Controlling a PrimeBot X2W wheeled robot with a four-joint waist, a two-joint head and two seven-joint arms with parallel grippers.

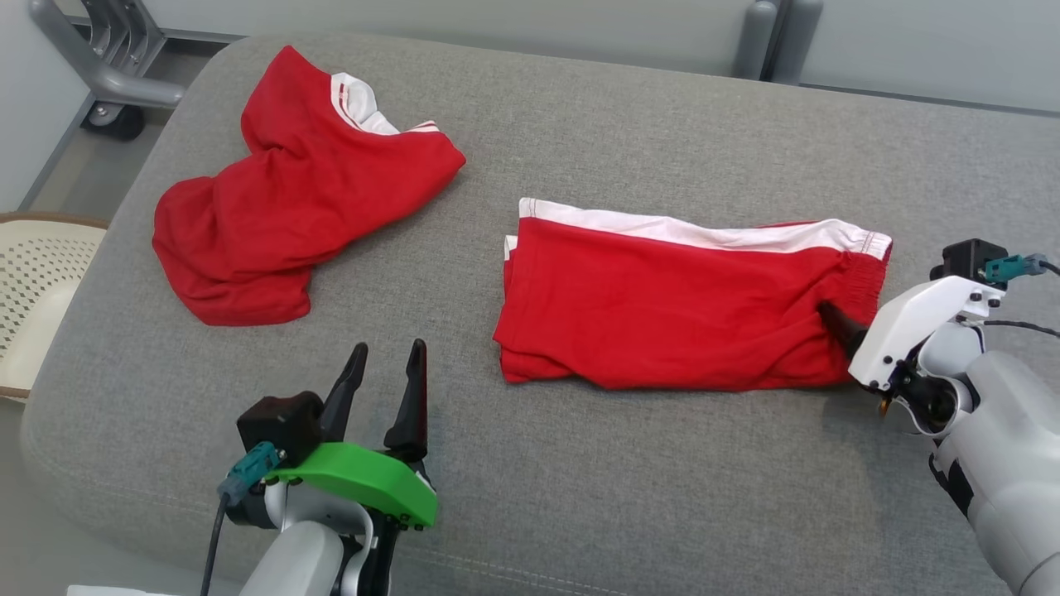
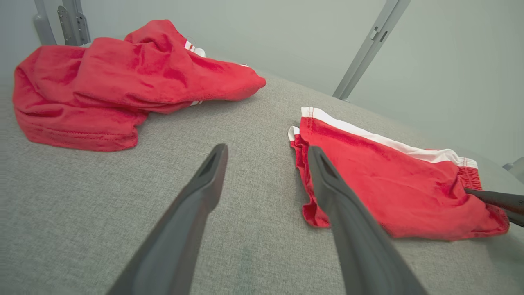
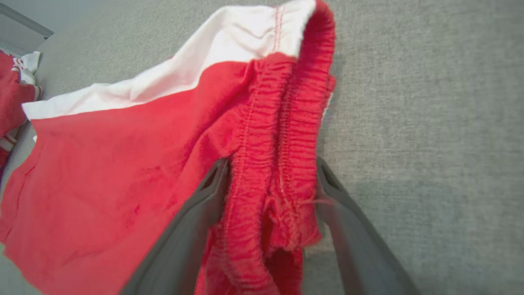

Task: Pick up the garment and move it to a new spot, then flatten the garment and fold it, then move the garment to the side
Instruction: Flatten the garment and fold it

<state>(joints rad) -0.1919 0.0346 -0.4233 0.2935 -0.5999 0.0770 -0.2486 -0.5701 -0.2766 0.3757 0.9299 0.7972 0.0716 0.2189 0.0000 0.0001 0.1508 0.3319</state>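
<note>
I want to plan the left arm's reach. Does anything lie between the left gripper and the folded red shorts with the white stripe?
Nothing visible does: only bare grey cushion fabric separates the left gripper from the folded red shorts. The crumpled red garment lies apart, farther back and left.

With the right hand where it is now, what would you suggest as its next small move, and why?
Probably close the right hand: its open fingers straddle the gathered elastic waistband of the folded red shorts with a white side stripe, so a pinch should secure that end for moving them aside on the grey fabric cushion.
</note>
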